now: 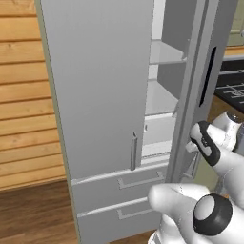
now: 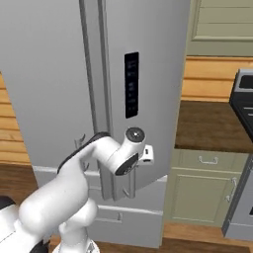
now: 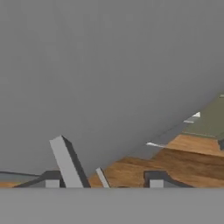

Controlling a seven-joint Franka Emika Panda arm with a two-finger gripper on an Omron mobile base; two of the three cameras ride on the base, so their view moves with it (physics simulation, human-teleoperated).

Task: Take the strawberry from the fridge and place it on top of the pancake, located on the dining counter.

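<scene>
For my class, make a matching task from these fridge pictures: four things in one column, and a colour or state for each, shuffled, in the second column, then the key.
Things:
1. right fridge door
2. panel on the fridge door
3. wall left of the fridge
4. lower drawers

Colours or states:
A. black
B. pale wooden planks
C. swung partly open, shelves showing behind it
D. closed, each with a bar handle

Pairs: 1-C, 2-A, 3-B, 4-D
</scene>
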